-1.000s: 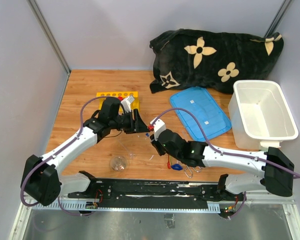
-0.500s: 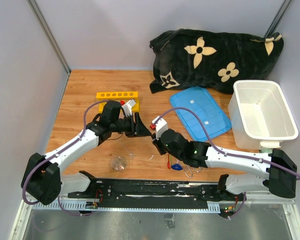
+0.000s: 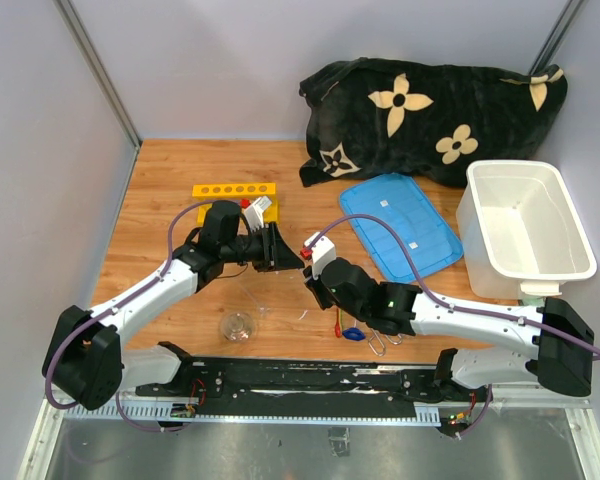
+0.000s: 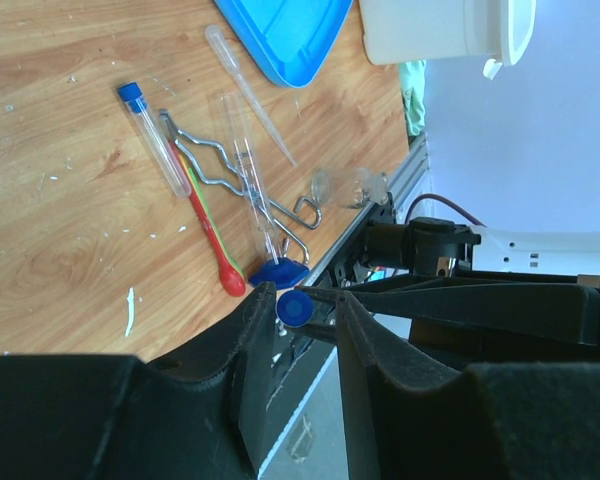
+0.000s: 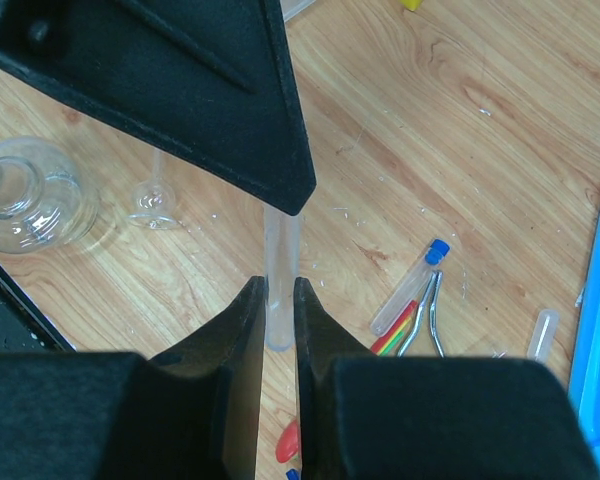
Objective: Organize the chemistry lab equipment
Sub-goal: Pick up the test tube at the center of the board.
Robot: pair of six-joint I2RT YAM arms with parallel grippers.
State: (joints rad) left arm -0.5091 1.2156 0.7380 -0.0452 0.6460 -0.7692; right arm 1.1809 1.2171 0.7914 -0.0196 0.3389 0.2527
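Seen from above, the arms meet over the wooden table [image 3: 160, 170]. The left gripper [image 3: 284, 254] is nose to nose with the right gripper [image 3: 305, 266], probably a handover bound for the yellow tube rack [image 3: 235, 189] (just behind the left arm).

In the left wrist view, its jaws stand apart either side of the tube's blue cap [image 4: 295, 308], not yet pinching.

In the right wrist view, the fingers are clamped on the clear test tube [image 5: 282, 245], holding it off the wood.

- Tube rack [image 3: 234, 189]: left of the lid [image 3: 400, 225].
- Cloth [image 3: 430, 110]: behind the lid.
- Tub [image 3: 477, 240]: just right of the lid.
- Flask [image 3: 238, 326]: near the front edge, tongs [image 3: 382, 343] to its right.
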